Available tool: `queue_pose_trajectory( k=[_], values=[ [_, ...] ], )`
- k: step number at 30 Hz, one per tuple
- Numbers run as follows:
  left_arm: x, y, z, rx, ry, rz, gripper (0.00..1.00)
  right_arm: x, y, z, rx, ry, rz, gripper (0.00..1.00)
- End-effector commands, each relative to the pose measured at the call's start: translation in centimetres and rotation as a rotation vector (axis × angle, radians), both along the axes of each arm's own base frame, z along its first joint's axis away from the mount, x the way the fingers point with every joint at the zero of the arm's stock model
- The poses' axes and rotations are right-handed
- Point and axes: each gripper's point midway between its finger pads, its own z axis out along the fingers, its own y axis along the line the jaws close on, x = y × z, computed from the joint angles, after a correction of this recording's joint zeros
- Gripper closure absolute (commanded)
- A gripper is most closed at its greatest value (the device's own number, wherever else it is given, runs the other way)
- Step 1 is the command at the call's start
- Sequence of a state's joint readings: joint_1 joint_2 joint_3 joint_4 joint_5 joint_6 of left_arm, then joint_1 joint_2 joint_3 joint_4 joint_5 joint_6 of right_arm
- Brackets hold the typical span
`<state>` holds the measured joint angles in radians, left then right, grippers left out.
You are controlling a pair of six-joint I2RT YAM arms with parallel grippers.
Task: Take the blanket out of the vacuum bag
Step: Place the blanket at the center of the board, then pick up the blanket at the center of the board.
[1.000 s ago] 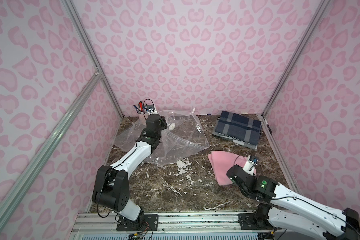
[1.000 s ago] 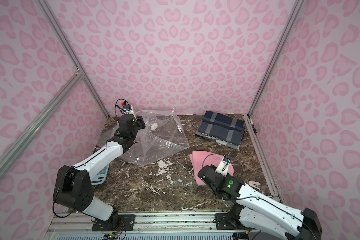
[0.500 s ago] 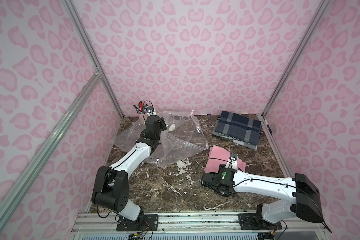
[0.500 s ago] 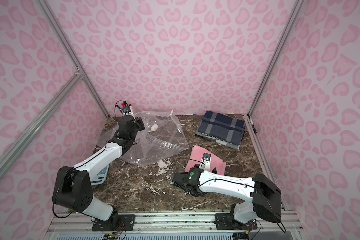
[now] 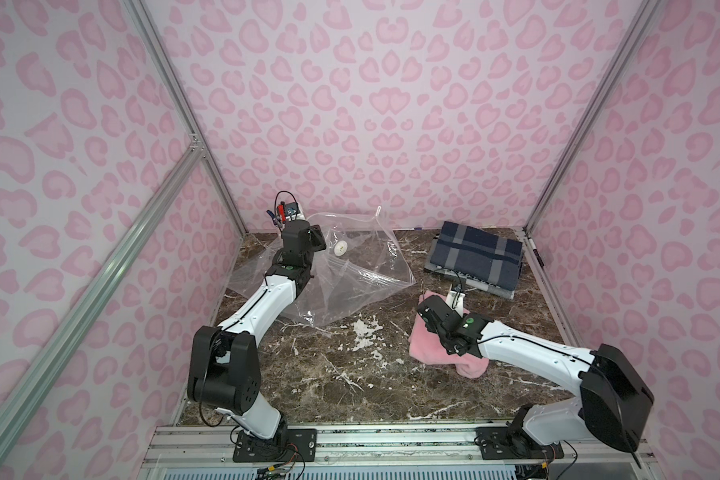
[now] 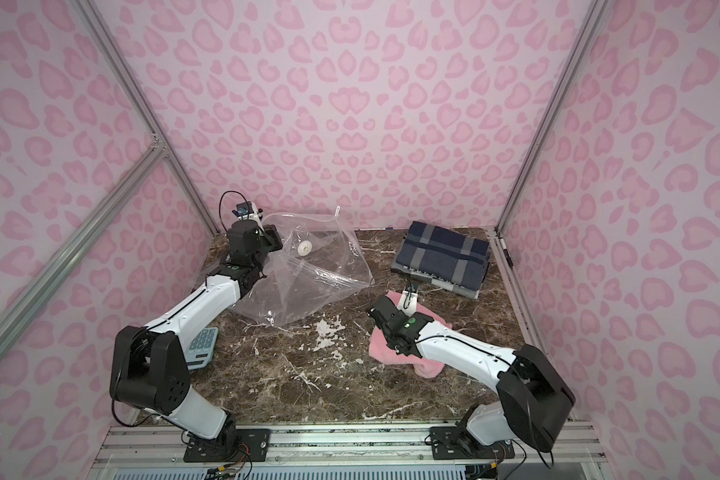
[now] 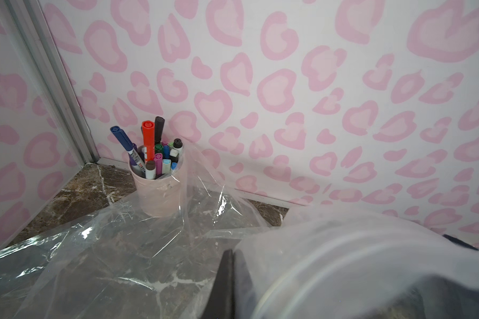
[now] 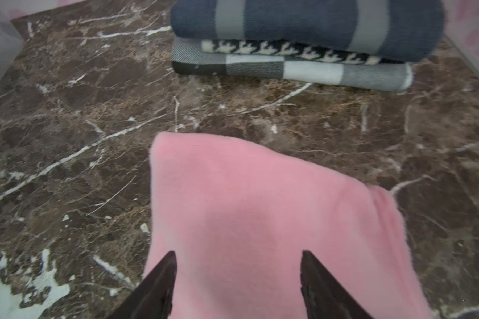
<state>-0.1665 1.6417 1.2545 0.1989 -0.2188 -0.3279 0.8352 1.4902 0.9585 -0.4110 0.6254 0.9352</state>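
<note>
The pink blanket (image 8: pixel 260 207) lies soft and limp on the marble table (image 5: pixel 350 395), clear of the vacuum bag (image 5: pixel 358 282); we judge a folded edge grips best. Our right gripper (image 8: pixel 237 254) hovers over it, jaws spread; our left gripper (image 5: pixel 316 241) pinches the slippery bag.

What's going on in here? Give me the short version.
The left gripper has its jaws shut on the vacuum bag, holding part of it raised; the bag looks empty. The pink blanket lies on the marble table, outside the bag. The right gripper is poised over it with jaws open, holding nothing. A stack of folded blankets rests further back.
</note>
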Motion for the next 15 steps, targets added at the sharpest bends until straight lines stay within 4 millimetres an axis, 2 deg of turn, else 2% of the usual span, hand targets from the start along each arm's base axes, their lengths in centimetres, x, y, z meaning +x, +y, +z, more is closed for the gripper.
queue_pose_trajectory(
  k=[1, 3, 5, 9, 10, 15],
  values=[
    [1.0, 0.1, -1.0, -0.065, 0.037, -0.048, 0.96, 1.9, 3.9, 0.4, 0.002, 0.029, 0.147, 0.29],
    [1.2, 0.4, -1.8, -0.082, 0.046, -0.049, 0.96, 2.2, 5.3, -0.4, 0.006, 0.070, 0.164, 0.29],
    [1.3, 0.5, -2.4, -0.093, 0.052, -0.050, 0.96, 1.9, 5.6, -1.3, -0.024, 0.104, 0.143, 0.29],
    [1.6, 0.4, -2.4, -0.118, 0.038, -0.068, 0.96, 0.8, 4.4, -3.0, -0.080, 0.162, 0.078, 0.29],
    [1.3, 0.5, -3.7, -0.126, 0.062, -0.069, 0.96, 0.5, 4.1, -3.6, -0.078, 0.178, 0.063, 0.29],
    [1.6, 0.1, -4.3, -0.182, 0.062, -0.100, 0.96, -0.8, 3.1, -5.8, -0.152, 0.239, -0.001, 0.29]
  ],
)
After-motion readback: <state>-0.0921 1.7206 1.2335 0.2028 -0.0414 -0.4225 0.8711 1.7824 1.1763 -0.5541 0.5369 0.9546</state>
